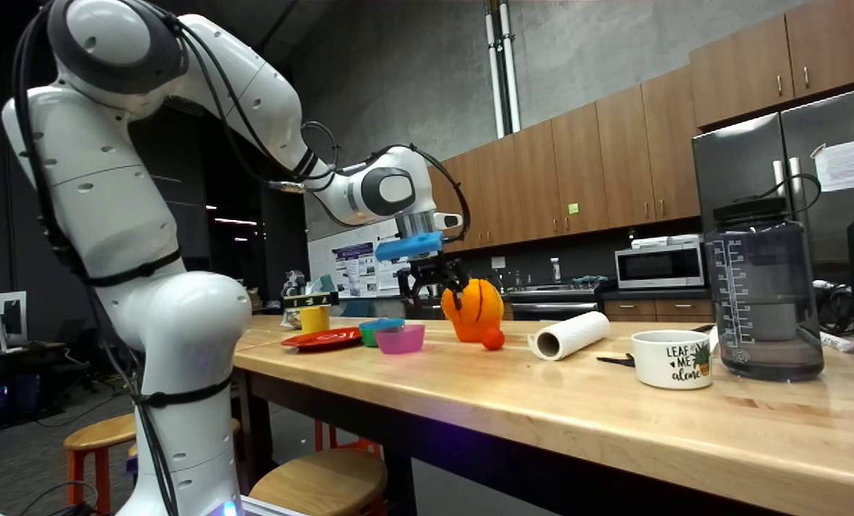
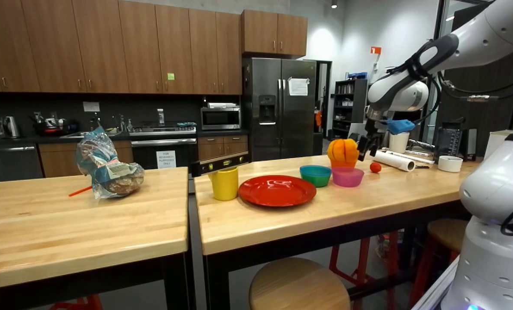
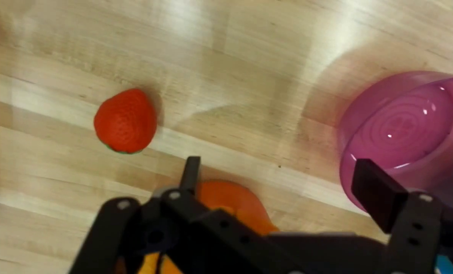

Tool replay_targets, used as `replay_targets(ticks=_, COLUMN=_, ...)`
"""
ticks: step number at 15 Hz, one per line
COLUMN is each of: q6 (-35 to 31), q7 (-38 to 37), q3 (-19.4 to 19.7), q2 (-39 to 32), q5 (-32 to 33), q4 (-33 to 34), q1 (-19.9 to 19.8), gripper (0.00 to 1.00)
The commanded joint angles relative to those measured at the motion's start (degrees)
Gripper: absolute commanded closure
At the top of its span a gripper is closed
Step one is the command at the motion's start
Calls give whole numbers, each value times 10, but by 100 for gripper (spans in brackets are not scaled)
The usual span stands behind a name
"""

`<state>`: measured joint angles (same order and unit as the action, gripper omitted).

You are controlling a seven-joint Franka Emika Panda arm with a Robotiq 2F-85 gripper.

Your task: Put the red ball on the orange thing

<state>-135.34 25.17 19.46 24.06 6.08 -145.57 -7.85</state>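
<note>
The red ball (image 1: 493, 339), strawberry-like with a green edge in the wrist view (image 3: 126, 121), lies on the wooden table; it also shows in an exterior view (image 2: 375, 167). The orange thing (image 1: 475, 312) is a round pumpkin-like object on an orange base, standing right beside the ball. It also shows in an exterior view (image 2: 343, 153); in the wrist view its base (image 3: 234, 201) is partly hidden behind my finger. My gripper (image 1: 434, 294) is open and holds nothing, above the table near the orange thing. In the wrist view, its fingertips (image 3: 279, 171) are wide apart, the ball up and left of them.
A pink bowl (image 3: 401, 125) sits under my right-hand finger in the wrist view. Beside it are a green bowl (image 2: 315, 175), a red plate (image 2: 278, 190) and a yellow cup (image 2: 225, 185). A paper roll (image 1: 570, 337), a white bowl (image 1: 672, 360) and a large bottle (image 1: 765, 301) stand beyond the ball.
</note>
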Motion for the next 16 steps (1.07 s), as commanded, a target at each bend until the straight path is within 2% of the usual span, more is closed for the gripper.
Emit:
replay_targets(ticks=1, q6=-2, q7=-1, q3=2, q2=-52, q5=18, q4=39, q1=-29, gripper=0)
replay_targets(ticks=7, q6=-52, q7=-9, q3=14, q2=-120, q5=4, q4=66, q1=-56, gripper=0)
replay_targets(ticks=13, q6=-117, q7=-60, q3=7, q2=-196, q5=15, q4=80, q1=-77, gripper=0)
replay_targets(ticks=14, q6=-119, q7=-64, q3=7, q2=-203, q5=9, q4=85, q1=-78, gripper=25)
replay_targets(ticks=15, q6=-120, q7=-66, q3=7, q2=-208, q5=6, q4=89, q1=-79, gripper=26)
replay_targets(ticks=16, q6=-123, q7=-74, q3=6, q2=-212, q5=9, q4=93, q1=-80, gripper=32)
